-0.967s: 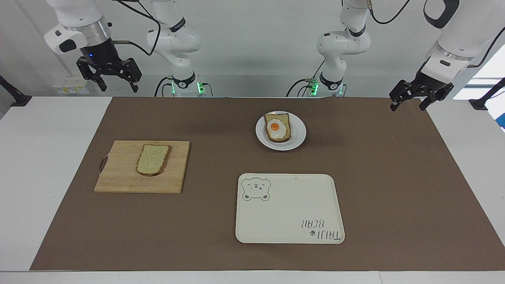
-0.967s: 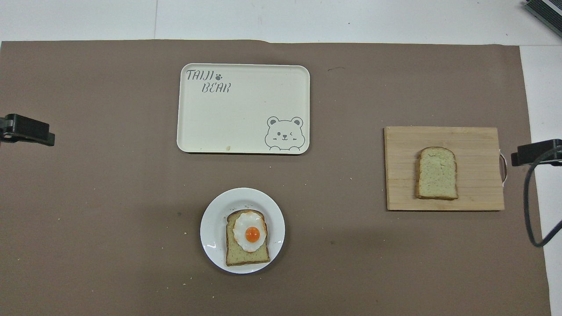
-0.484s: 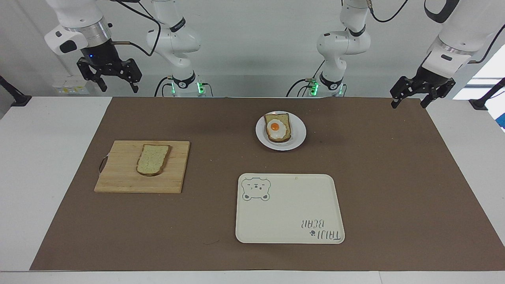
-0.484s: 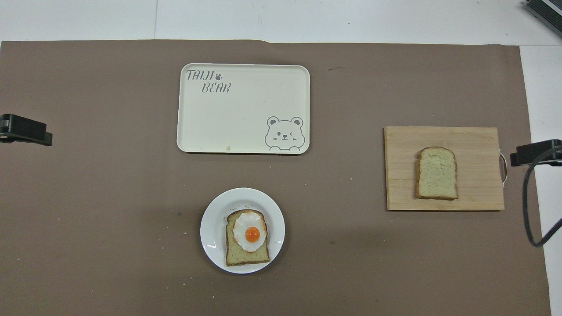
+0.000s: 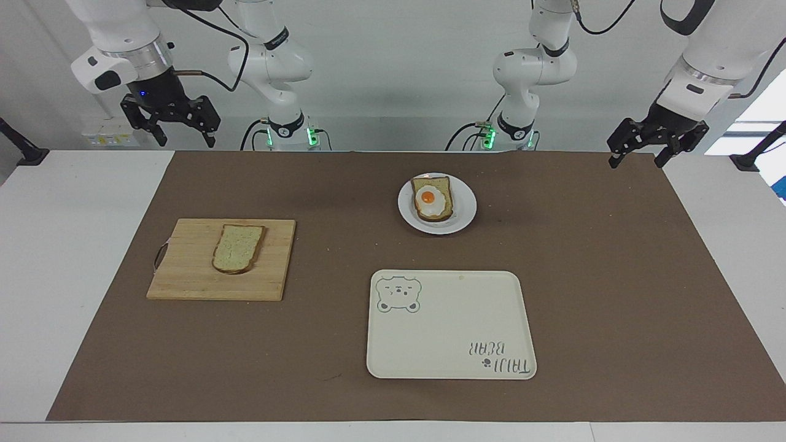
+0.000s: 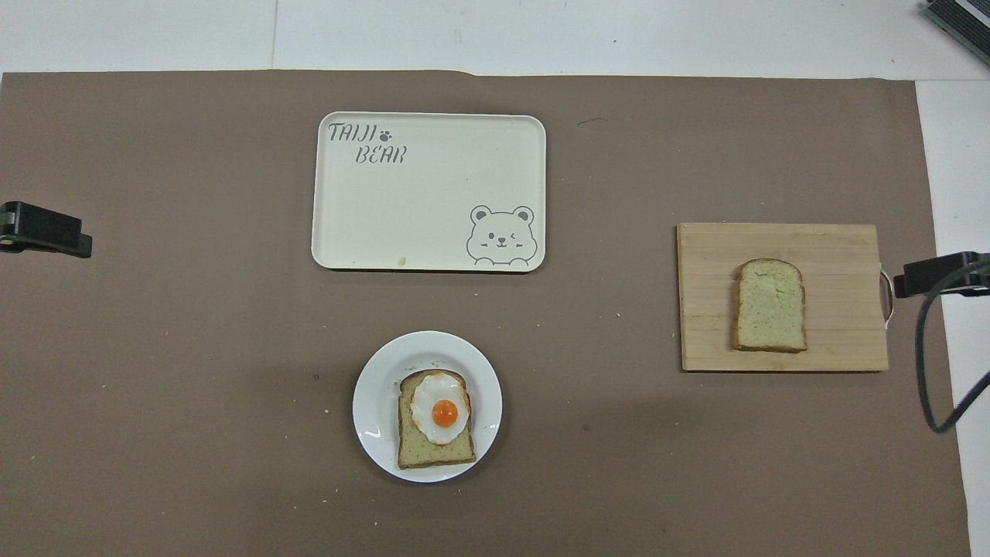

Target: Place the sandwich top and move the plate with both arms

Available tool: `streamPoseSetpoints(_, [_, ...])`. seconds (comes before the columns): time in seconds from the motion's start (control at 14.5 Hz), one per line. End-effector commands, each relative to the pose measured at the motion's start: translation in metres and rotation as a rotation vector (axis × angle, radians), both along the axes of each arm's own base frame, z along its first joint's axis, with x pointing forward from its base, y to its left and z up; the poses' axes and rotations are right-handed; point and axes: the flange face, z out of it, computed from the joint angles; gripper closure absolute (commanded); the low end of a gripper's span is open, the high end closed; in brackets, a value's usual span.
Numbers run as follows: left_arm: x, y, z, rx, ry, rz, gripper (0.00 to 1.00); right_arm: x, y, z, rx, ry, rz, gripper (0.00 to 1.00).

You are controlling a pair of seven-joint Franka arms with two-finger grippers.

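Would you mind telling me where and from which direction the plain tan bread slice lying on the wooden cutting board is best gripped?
Probably across its two long straight crust sides, coming straight down from above. The plain tan bread slice lies flat on the wooden cutting board, so only its thin edges offer purchase, and its width is its shorter span. The open right gripper is on that end of the table.

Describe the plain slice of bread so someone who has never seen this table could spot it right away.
Start at the brown mat covering the table, then find the wooden cutting board toward the right arm's end. The plain bread slice lies flat on that board. Unlike the other slice, which sits on a white plate under a fried egg, this one is bare.
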Motion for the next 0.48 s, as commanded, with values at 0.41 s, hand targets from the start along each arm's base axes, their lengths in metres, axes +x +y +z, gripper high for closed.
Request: streamPoseSetpoints(0.41, [-0.004, 0.002, 0.006, -0.010, 0.004, -0.011, 0.00, 0.007, -0.004, -0.073, 0.068, -0.017, 0.061, 0.00])
